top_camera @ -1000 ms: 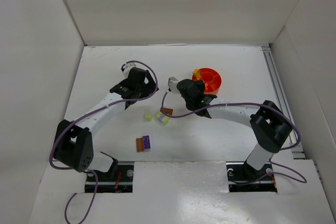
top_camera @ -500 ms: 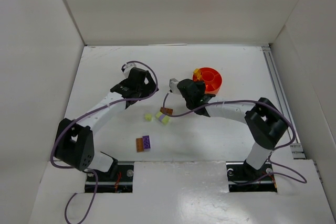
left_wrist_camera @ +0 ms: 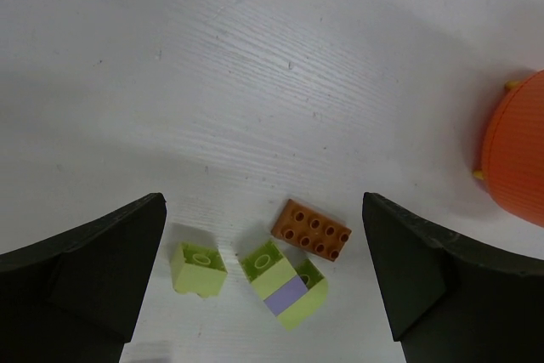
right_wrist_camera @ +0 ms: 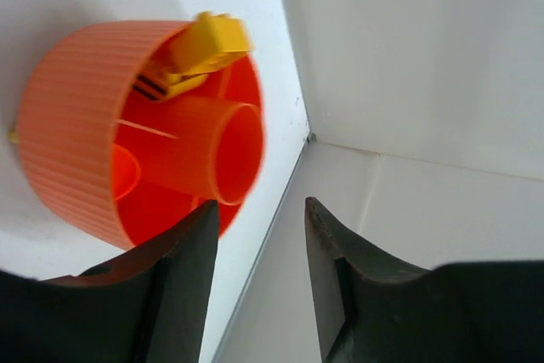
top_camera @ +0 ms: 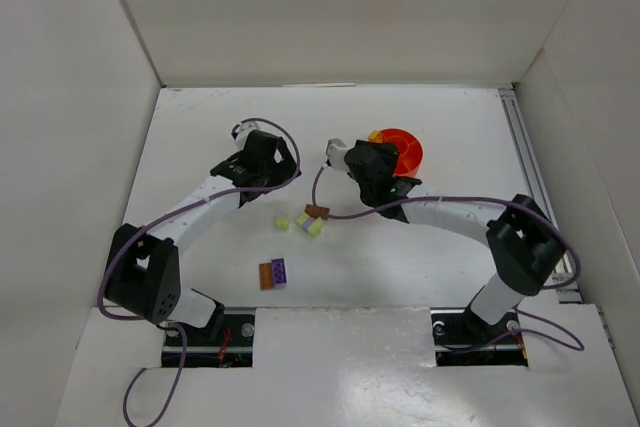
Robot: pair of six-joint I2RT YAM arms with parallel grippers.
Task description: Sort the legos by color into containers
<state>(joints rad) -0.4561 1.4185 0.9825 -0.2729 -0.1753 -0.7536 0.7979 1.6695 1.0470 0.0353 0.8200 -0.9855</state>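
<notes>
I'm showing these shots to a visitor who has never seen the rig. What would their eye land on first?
The bright orange-red dish at the far centre-right of the table, a yellow brick poking over its rim, just ahead of the open right claw. Then the loose cluster at mid-table: a brown-orange brick beside pale green bricks, ahead of the open left claw.

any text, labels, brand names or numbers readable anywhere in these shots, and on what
No text can be read in any view.
The yellow brick at the rim of the orange dish has dark stripes, too blurred to read as characters.
The brown brick shows only studs, no print.
</notes>
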